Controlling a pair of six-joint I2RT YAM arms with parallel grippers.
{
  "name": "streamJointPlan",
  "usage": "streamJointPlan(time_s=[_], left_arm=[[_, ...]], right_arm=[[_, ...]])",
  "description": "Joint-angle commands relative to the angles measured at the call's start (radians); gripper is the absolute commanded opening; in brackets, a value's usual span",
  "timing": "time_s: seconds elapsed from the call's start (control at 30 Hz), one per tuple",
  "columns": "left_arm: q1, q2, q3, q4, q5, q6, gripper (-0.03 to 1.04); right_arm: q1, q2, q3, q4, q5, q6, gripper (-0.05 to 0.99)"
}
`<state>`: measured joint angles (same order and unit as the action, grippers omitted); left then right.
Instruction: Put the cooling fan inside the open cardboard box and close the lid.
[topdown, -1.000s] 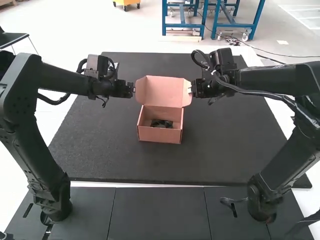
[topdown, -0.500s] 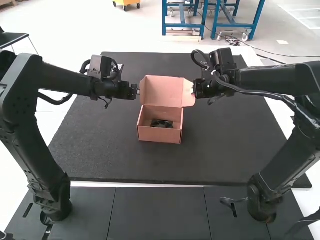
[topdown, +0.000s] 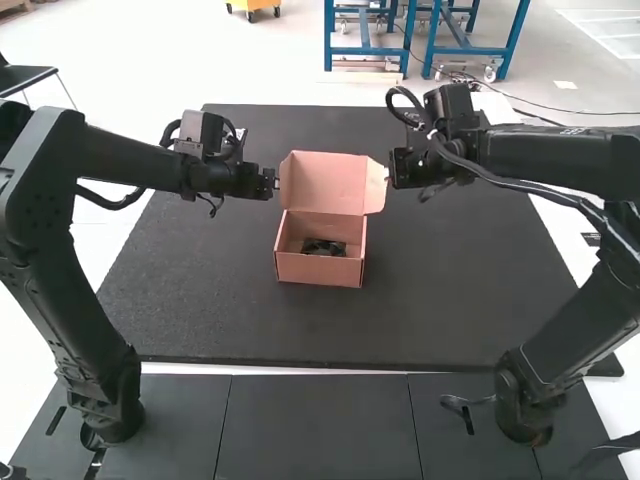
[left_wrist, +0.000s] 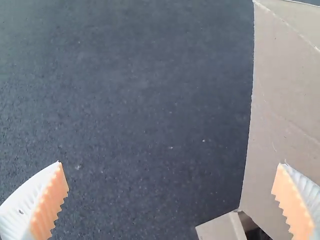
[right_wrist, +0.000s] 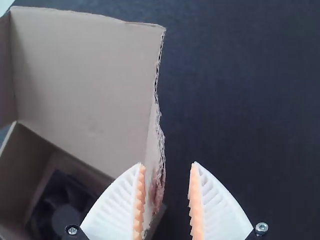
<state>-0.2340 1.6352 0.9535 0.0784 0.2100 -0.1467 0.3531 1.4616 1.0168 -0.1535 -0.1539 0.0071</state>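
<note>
Fan: cooling fan (topdown: 320, 246) lies inside the cardboard box (topdown: 318, 268).
Lid: lid (topdown: 328, 184) stands upright between the grippers (hinged at the far wall).
Left gripper (topdown: 270, 184): spread wide, just beside the lid's left edge.
Right gripper (right_wrist: 167, 167): parted, straddling the lid's right edge.

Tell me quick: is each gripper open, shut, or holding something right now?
Left gripper: open wide, holding nothing, beside the upright brown cardboard lid.
Right gripper: open, the lid's side edge between its fingers, not clamped.
</note>
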Motion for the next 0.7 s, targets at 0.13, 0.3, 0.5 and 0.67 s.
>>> streamJointPlan(time_s=[0.13,0.3,0.5,0.67], left_arm=[[-0.007,-0.029,0.033,0.004,0.006,-0.002,0.96],[-0.007,-0.038,0.030,0.003,0.006,-0.002,0.96],[-0.007,-0.038,0.030,-0.002,0.006,-0.004,0.96],[-0.007,-0.038,0.033,-0.003,0.006,-0.004,0.96]], right_arm=[[0.037,-0.035,0.035,-0.012,-0.006,0.016,0.23],[0.055,-0.024,0.029,-0.011,-0.004,0.028,0.23],[0.061,-0.007,0.025,-0.008,-0.003,0.028,0.23],[0.060,0.000,0.019,-0.006,-0.003,0.025,0.23]])
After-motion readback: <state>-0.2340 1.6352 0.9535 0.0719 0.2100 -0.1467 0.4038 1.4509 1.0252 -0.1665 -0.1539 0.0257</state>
